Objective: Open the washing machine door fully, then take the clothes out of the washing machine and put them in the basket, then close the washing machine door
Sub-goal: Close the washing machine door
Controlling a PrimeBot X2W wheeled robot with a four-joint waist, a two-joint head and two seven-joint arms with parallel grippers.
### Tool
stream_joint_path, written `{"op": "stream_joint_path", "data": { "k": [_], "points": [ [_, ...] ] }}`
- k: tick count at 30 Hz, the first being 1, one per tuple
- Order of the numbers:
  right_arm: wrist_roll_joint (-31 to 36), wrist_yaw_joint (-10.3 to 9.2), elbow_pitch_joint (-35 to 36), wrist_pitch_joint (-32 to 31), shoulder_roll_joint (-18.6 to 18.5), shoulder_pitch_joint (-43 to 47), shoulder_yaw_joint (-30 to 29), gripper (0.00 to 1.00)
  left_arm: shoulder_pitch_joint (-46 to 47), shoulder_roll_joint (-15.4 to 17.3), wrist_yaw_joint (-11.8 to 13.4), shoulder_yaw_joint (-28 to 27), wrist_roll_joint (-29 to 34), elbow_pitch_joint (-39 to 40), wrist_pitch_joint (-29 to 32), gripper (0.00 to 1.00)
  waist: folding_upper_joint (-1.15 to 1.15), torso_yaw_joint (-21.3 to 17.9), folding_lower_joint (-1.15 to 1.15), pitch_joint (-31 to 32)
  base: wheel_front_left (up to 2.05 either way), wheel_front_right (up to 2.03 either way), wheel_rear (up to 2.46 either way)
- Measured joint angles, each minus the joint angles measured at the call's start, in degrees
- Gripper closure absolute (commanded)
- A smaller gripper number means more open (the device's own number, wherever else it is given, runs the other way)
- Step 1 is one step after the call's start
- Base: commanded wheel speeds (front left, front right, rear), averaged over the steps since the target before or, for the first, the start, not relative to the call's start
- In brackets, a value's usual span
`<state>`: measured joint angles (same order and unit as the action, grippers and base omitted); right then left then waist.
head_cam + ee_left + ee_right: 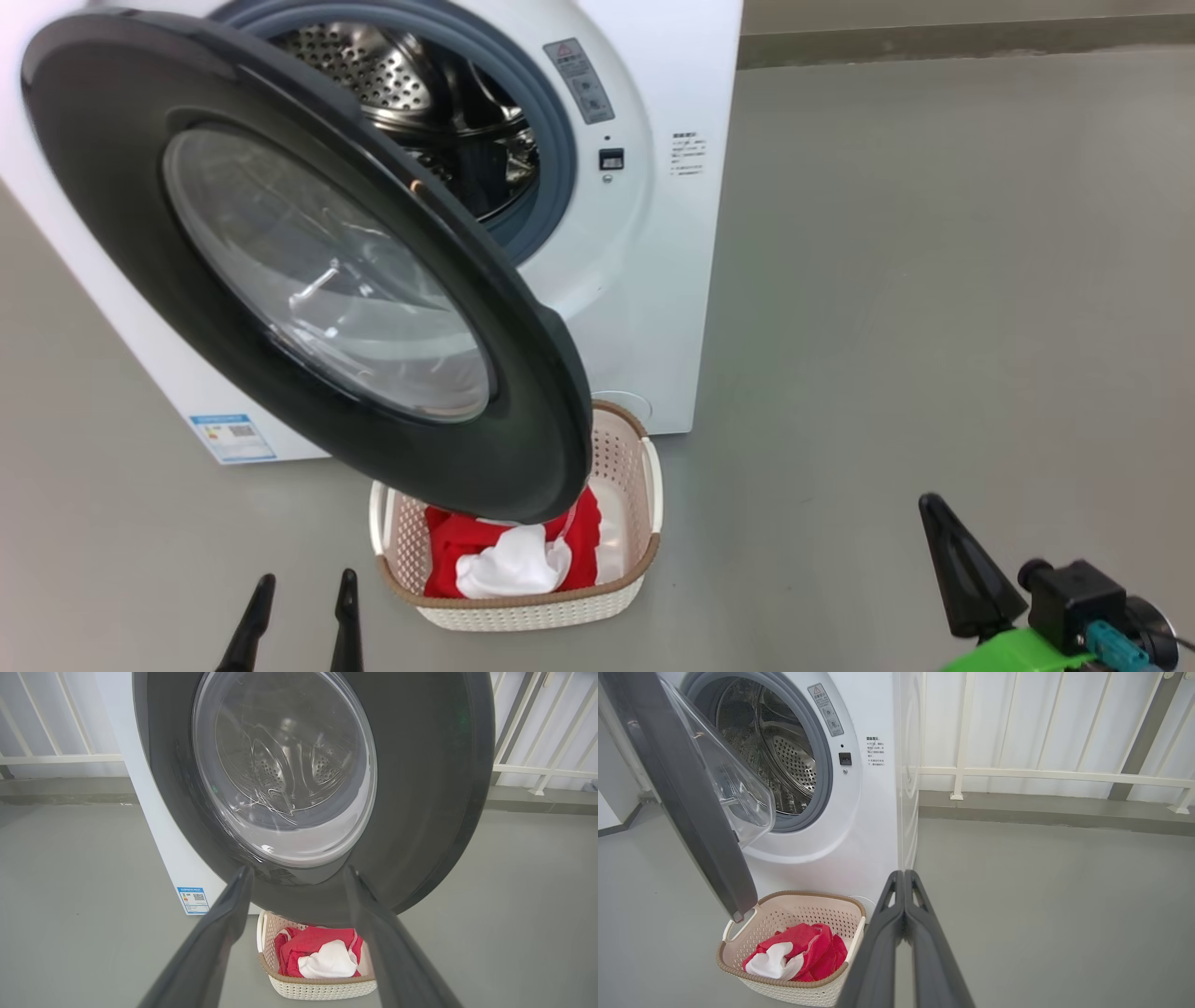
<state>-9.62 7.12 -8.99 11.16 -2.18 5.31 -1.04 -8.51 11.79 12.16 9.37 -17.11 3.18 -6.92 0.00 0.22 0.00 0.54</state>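
Clothes (523, 551) lie in the basket (523, 618) beneath the open washing machine door (121, 187); door closing appears the only step left. Left gripper (308, 579) is spread wide and empty. Right gripper (904, 873) is clamped together on nothing.

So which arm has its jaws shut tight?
The right gripper: its jaws press together with no gap, while the left gripper holds its jaws wide apart.

The left gripper (307, 597) spread wide, the right gripper (936, 519) pressed closed.
Low at the left of the head view, the left gripper's two dark fingers (219, 942) point up and stand well apart. Over at the lower right, the right gripper's fingers (882, 942) meet tip to tip and lean leftward, with a green bracket (1013, 656) and a black wrist block (1074, 593) behind them.
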Motion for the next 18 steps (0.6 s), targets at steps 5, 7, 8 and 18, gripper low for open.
{"op": "stream_joint_path", "data": {
  "k": [5, 7, 8, 18],
  "points": [
    [-0.4, 0.0, -2.5, 0.4, 0.0, -3.0, 0.3, 1.0, 0.2, 0.0, 0.4, 0.4, 0.0, 0.4, 0.0, 0.0, 0.0, 1.3, 0.0, -0.4, 0.0, 0.0, 0.0],
    [-0.6, 0.0, -3.8, 0.5, 0.0, -4.4, 0.6, 1.0, 0.5, 0.0, 0.4, 0.5, 0.0, 0.5, 0.0, 0.0, 0.0, 2.0, 0.0, -0.7, 0.0, 0.0, 0.0],
    [-0.6, 0.0, -4.6, 0.5, -0.1, -5.1, 0.8, 1.0, 0.7, 0.0, 0.4, 0.6, 0.0, 0.6, 0.0, 0.0, 0.0, 2.4, 0.0, -0.8, 0.0, 0.0, 0.0],
    [-1.1, 0.0, -10.1, 2.4, -0.3, -15.3, 1.6, 1.0, 3.5, 0.0, 0.5, 2.1, 1.0, 1.5, -0.3, 0.0, 0.0, 7.8, 0.0, -2.7, 0.0, 0.0, 0.0]
  ]
}}
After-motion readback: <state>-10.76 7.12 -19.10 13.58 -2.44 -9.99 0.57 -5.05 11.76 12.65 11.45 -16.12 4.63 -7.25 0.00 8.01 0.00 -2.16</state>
